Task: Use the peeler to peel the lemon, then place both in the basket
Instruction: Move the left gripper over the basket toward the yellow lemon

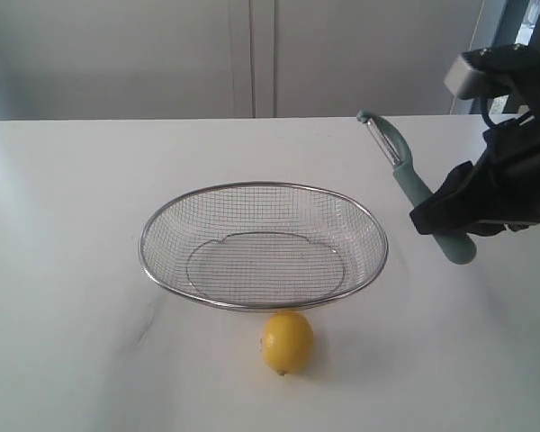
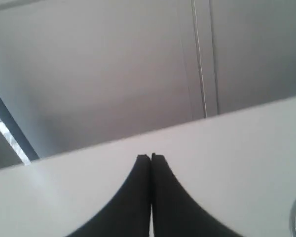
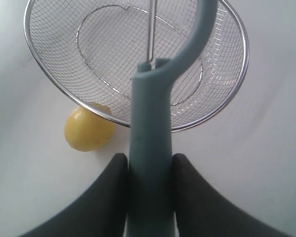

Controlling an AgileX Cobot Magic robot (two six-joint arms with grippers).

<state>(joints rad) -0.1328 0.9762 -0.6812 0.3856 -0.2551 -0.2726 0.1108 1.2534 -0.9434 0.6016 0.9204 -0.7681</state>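
Up front, the small bright yellow lemon (image 1: 286,342) lies loose on the white table (image 1: 72,270), just beside the near rim of the wide silver wire-mesh basket (image 1: 252,307). Further back, the right gripper (image 1: 441,216) clamps the slim teal-handled peeler (image 1: 405,171) aloft. The left gripper (image 2: 151,158), fingers pressed together on nothing, should probably pin the lemon first so the blade bites without rolling it.

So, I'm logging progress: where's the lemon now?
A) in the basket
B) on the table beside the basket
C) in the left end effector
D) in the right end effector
B: the lemon rests on the table outside the basket; the right end effector holds only the peeler.
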